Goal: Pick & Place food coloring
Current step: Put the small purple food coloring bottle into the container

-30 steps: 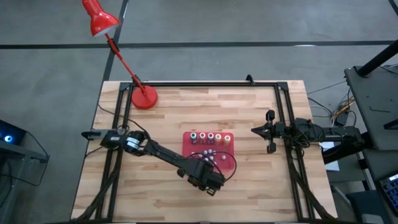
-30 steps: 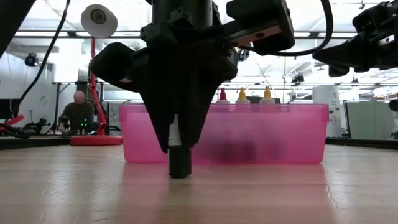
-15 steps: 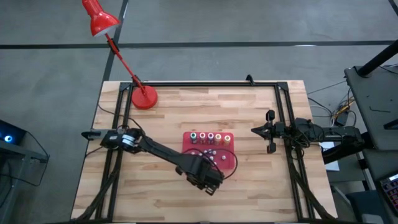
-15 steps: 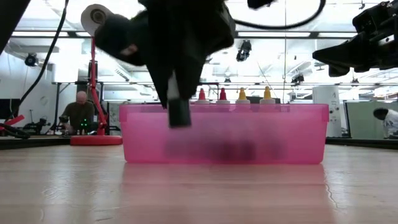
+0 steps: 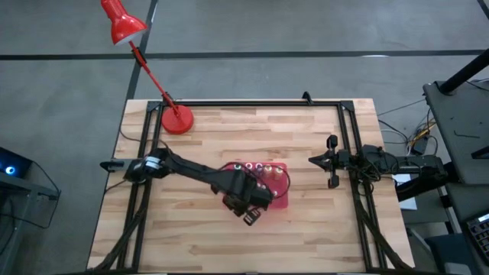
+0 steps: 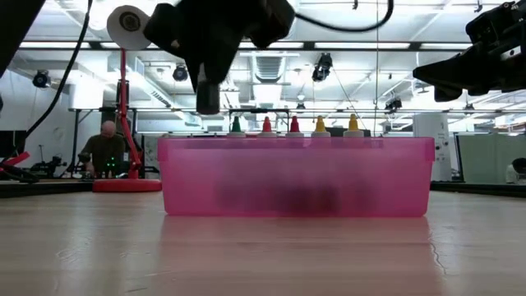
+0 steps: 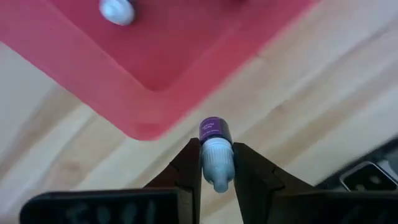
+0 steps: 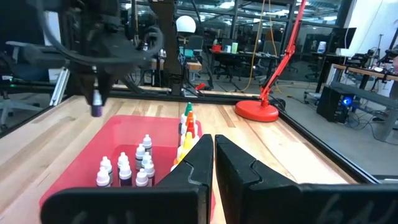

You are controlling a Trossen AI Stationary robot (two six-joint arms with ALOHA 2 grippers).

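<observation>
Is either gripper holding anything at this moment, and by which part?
The left gripper holds a small purple bottle, pinched around its pale cap end. The right gripper is shut and empty.

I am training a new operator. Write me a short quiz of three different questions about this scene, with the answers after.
1. True or false: the left tool holds a purple bottle.
2. Multiple choice: where is the held bottle? A) standing on the table B) in the air near the pink bin's corner C) lying in the bin
3. Fill in: the right tool waits at the table's right side, its fingers ____.

Key: 1 true; 2 B; 3 shut
</observation>
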